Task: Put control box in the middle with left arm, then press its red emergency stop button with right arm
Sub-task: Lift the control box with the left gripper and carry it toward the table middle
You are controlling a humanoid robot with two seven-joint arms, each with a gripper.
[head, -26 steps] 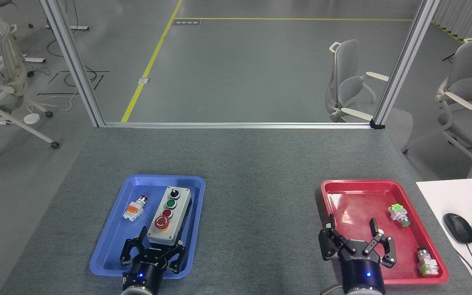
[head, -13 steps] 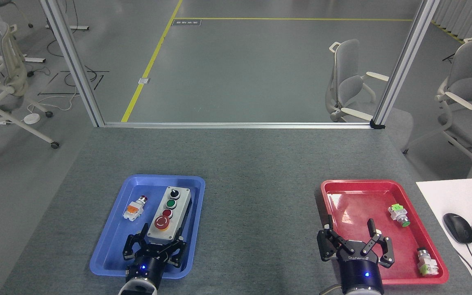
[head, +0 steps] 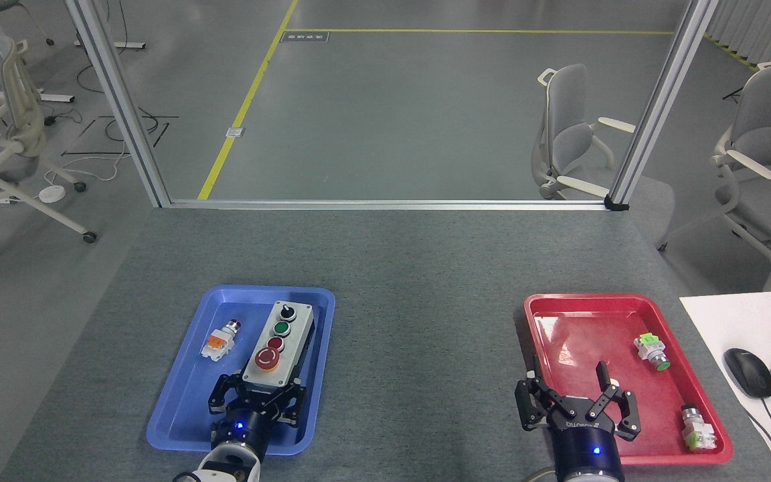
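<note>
Grey felt covers the table (head: 412, 268), and beyond its far edge an aluminium frame stands against an office floor with grey chairs. On the near left of the table lies a blue tray (head: 178, 395). Inside it the control box (head: 277, 345) sits lengthwise along the tray's right part, its far end tilted slightly right; the red emergency stop button (head: 267, 358) is the nearest of its row, with a small red button, a green button and a black knob further away. A loose orange-and-white push-button part (head: 219, 341) lies to the left of the box in the same tray. The left gripper (head: 258, 396) is at the near end of the box, its fingers to either side of that end; whether they press on it I cannot tell. On the near right, the right gripper (head: 570, 393) hangs with fingers spread wide over the near left part of a red tray (head: 626, 302), gripping nothing. Two small green-and-white button parts lie in that tray's right half.
</note>
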